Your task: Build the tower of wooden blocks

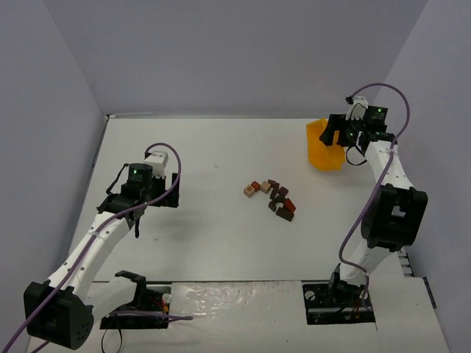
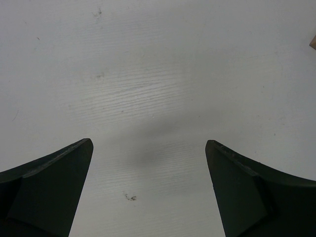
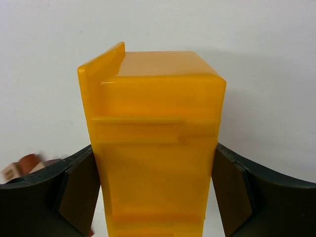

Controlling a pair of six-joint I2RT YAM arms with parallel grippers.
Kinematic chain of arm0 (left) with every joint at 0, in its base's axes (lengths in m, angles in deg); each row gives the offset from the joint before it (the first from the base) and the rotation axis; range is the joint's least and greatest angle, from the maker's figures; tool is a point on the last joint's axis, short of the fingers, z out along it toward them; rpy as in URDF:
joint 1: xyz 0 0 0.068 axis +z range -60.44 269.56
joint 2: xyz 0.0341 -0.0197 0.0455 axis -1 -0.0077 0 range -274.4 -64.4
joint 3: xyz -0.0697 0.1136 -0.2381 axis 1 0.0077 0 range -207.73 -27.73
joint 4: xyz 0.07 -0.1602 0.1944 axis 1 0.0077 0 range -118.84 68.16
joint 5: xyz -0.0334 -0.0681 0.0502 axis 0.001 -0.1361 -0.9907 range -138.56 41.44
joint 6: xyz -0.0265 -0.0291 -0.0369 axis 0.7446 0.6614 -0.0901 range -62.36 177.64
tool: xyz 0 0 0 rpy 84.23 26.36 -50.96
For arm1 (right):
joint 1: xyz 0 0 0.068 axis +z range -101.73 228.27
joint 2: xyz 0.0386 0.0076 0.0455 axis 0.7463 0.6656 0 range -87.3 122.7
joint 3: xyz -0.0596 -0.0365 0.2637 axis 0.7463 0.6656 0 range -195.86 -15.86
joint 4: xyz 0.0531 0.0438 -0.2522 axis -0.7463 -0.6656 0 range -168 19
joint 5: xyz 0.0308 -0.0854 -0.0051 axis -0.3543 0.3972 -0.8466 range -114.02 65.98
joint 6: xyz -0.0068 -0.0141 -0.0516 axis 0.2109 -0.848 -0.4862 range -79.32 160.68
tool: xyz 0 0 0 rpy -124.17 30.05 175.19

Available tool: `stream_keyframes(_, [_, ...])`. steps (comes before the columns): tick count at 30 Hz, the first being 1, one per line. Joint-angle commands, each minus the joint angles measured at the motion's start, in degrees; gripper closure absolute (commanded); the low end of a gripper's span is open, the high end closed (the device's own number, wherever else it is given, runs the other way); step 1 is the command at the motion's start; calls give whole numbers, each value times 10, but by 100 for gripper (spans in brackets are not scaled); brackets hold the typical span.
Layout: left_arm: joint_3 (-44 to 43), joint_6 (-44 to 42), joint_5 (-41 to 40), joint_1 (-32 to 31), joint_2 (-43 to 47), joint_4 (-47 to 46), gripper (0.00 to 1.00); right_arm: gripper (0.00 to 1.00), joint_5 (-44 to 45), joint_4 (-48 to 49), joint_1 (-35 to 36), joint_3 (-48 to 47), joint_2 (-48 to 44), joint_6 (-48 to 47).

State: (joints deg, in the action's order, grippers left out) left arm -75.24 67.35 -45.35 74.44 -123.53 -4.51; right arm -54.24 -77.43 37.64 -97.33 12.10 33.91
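Note:
Several small wood blocks (image 1: 272, 197), tan, reddish and dark brown, lie in a loose cluster at the middle of the white table (image 1: 206, 147); no stacked tower shows. My right gripper (image 1: 337, 140) is at the far right, shut on a yellow plastic bin (image 1: 324, 145). In the right wrist view the bin (image 3: 155, 123) fills the gap between the gripper's (image 3: 155, 148) fingers, and some blocks (image 3: 24, 165) show at the lower left. My left gripper (image 1: 156, 204) is open and empty over bare table, left of the blocks. Its open gripper (image 2: 148, 143) shows only table between its fingers.
Grey walls close the table at the back and both sides. A tan block corner (image 2: 313, 42) shows at the right edge of the left wrist view. Both arm bases and their cables stand at the near edge.

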Motion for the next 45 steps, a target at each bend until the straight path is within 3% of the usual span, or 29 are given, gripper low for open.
stream_keyframes(1, [-33, 3, 6, -5, 6, -11, 3, 100, -251, 13, -36, -24, 74, 145])
stream_keyframes(6, [-34, 2, 6, -6, 7, -9, 3, 97, -315, 12, -52, -23, 143, 178])
stream_keyframes(8, [-33, 1, 5, -6, 7, -9, 3, 80, -294, 12, -53, -22, 142, 170])
stream_keyframes(9, [-34, 1, 5, -6, 7, -9, 3, 66, -274, 12, -56, -24, 142, 167])
stream_keyframes(12, [-35, 0, 6, -6, 5, -9, 3, 50, -224, 11, -64, -30, 137, 162])
stream_keyframes(14, [-35, 0, 7, -6, 5, -9, 3, 31, -197, 11, -69, -34, 132, 154])
stream_keyframes(18, [-36, 0, 7, -6, 2, -10, 3, 7, -126, 10, -70, -41, 108, 133])
stream_keyframes(20, [-36, 0, 8, -6, 1, -10, 3, 1, -78, 10, -68, -42, 82, 117])
stream_keyframes(26, [-37, 0, 9, -6, -1, -9, 3, 0, 34, 7, -60, -38, 32, 79])
stream_keyframes(31, [-37, 1, 8, -6, -2, -9, 3, 0, 137, 4, -12, -15, -23, 25])
stream_keyframes(38, [-38, 2, 2, -6, -1, -7, 3, 25, 189, -7, 64, 32, -44, 31])
stream_keyframes(45, [-38, 1, 4, -6, -1, -6, 3, 28, 234, -25, 121, 41, -8, 44])
